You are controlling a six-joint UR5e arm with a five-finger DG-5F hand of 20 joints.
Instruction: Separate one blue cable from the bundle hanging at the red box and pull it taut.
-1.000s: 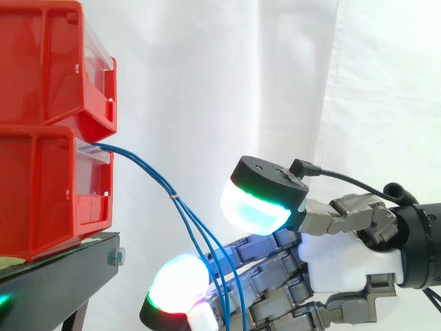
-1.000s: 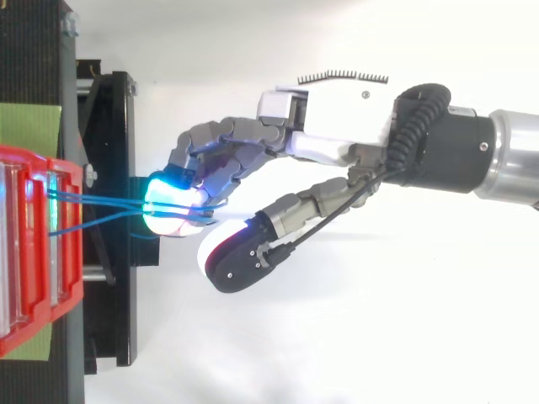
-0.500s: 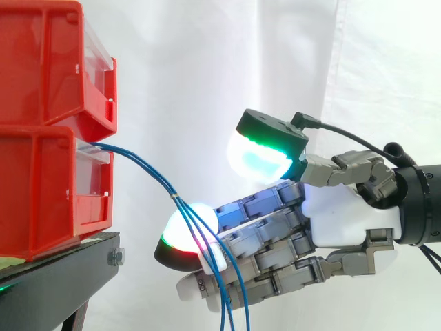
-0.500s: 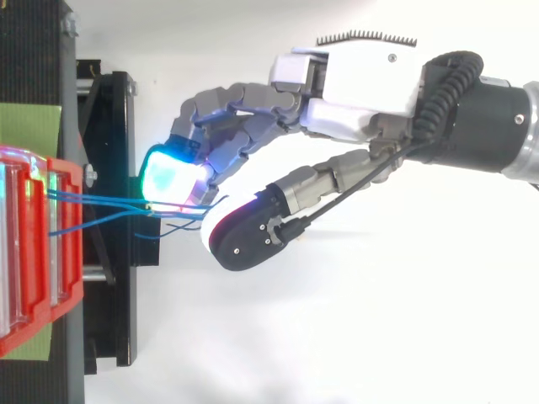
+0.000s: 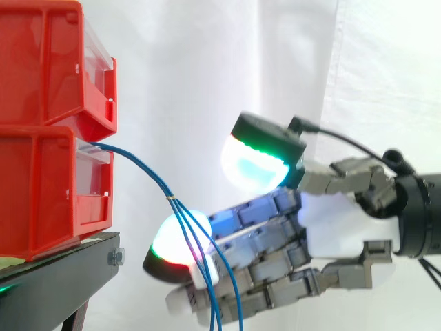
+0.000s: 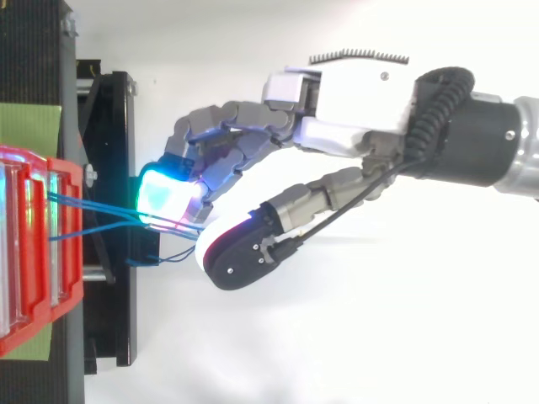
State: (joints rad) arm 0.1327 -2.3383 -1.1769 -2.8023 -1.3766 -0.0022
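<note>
Thin blue cables [image 5: 148, 172] leave the lower red bin [image 5: 41, 186], sag to the right and are tied together at a small band, then hang down in separate strands. My hand [image 5: 337, 227] comes in from the right with its fingers stretched toward the bin. The strands run down across the glowing fingertips [image 5: 176, 241]. The thumb's green-cyan pad [image 5: 255, 165] stands apart above and right of the cables, touching nothing. In the top view the cables [image 6: 101, 206] pass from the bin to the cyan fingertip of the hand [image 6: 354, 101]. The hand is open.
An upper red bin [image 5: 48, 62] sits stacked on the lower one. Both rest on a black stand [image 5: 55, 276] whose edge lies just left of my fingertips. A white curtain hangs behind.
The fingers have risen from low in the side view to the level of the cable strands and shifted slightly toward the bins. The thumb has lifted. The strands now lie across the fingertips.
</note>
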